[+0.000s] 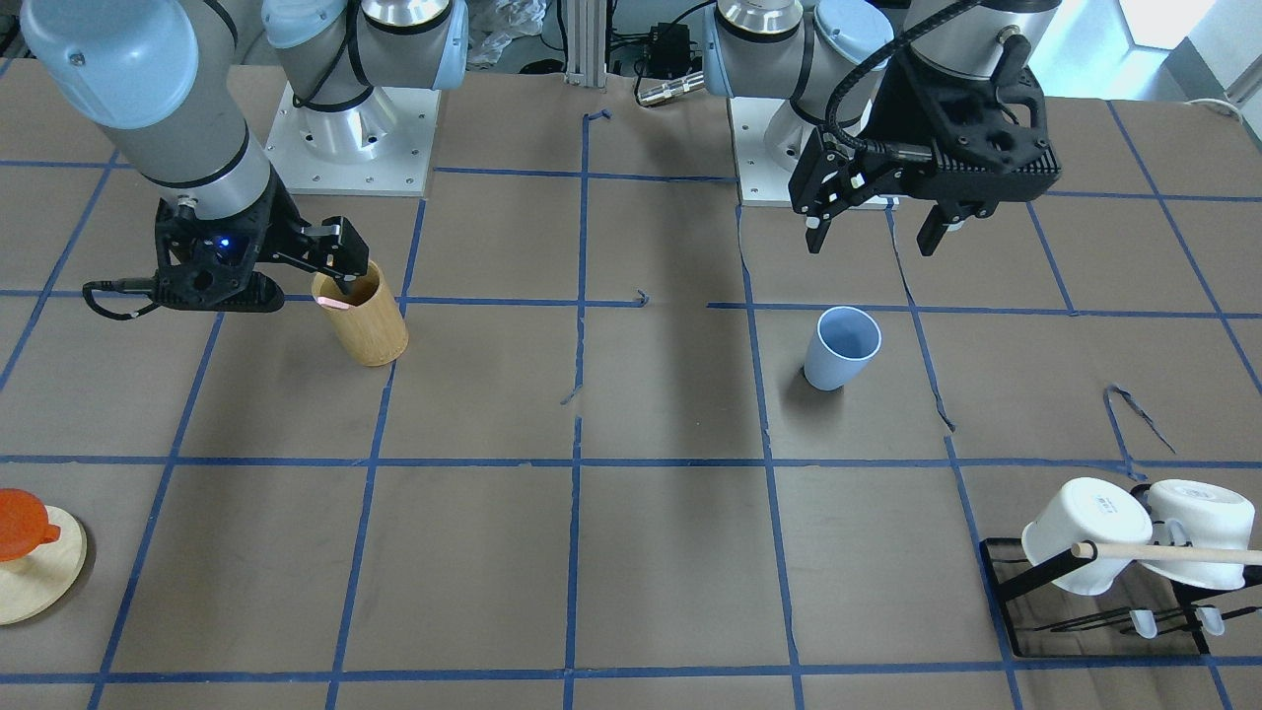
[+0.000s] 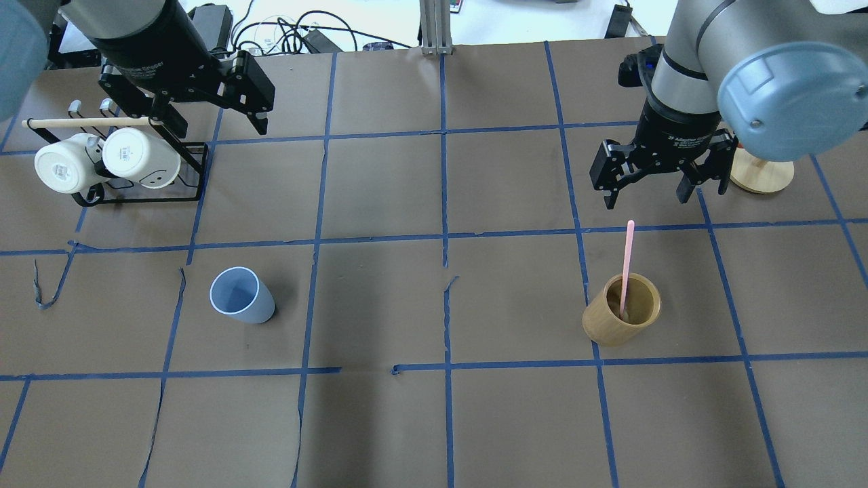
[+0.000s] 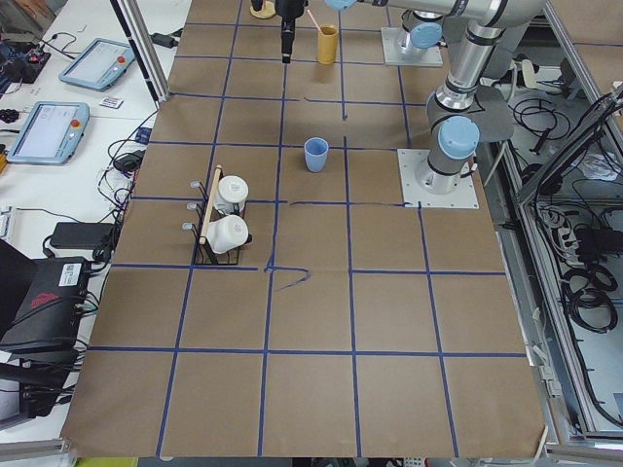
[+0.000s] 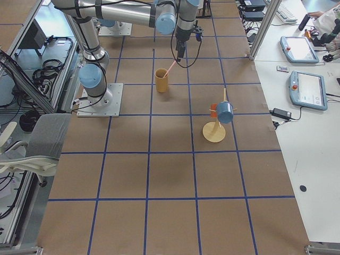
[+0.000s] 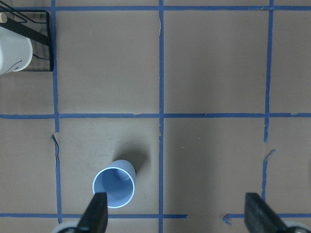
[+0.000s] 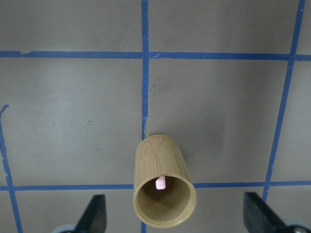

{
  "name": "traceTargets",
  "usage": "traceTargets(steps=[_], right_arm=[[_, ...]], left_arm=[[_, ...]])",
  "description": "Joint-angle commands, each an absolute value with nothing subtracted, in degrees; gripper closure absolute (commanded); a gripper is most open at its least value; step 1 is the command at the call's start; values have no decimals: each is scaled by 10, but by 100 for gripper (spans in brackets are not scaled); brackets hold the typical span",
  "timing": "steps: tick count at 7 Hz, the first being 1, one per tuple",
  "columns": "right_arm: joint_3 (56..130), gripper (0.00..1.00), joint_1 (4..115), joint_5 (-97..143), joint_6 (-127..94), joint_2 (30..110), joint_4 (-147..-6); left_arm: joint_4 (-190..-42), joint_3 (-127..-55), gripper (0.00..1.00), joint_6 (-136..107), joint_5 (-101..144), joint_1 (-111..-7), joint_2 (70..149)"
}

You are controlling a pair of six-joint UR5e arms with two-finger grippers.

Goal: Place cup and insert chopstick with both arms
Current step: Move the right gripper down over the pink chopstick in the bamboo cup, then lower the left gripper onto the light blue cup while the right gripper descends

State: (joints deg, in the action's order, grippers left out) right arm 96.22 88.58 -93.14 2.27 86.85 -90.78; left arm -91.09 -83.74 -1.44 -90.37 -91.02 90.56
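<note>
Nearest the robot, the blue cup (image 2: 241, 297) stands upright on the table (image 2: 434, 420) on the left side. Well apart on the right stands the bamboo cup (image 2: 620, 317), with the pink chopstick (image 2: 626, 268) inside it, leaning away from the robot. Beyond it, the right gripper (image 2: 644, 200) hangs above the table with its jaws spread wide, gripping nothing. The left gripper (image 2: 218, 125) hovers beyond the blue cup, equally wide and empty. Beside it sits a black rack (image 2: 193, 169) carrying two white mugs (image 2: 139, 157).
</note>
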Motion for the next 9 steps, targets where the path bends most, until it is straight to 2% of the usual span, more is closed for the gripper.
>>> traceTargets(steps=[1, 5, 7, 8, 9], right_arm=[[971, 0, 885, -948, 22, 865, -909], [1000, 0, 885, -948, 22, 865, -925], [1014, 0, 885, -948, 22, 867, -938], [1018, 0, 885, -948, 22, 867, -938], [1025, 0, 885, -947, 22, 867, -940]], left_arm=[[-911, -841, 0, -14, -904, -911, 904], [-917, -860, 0, -13, -903, -907, 906], [-888, -953, 0, -3, -909, -898, 900], [-841, -1024, 7, 25, -913, -884, 895], [-780, -1090, 6, 32, -959, -857, 887]])
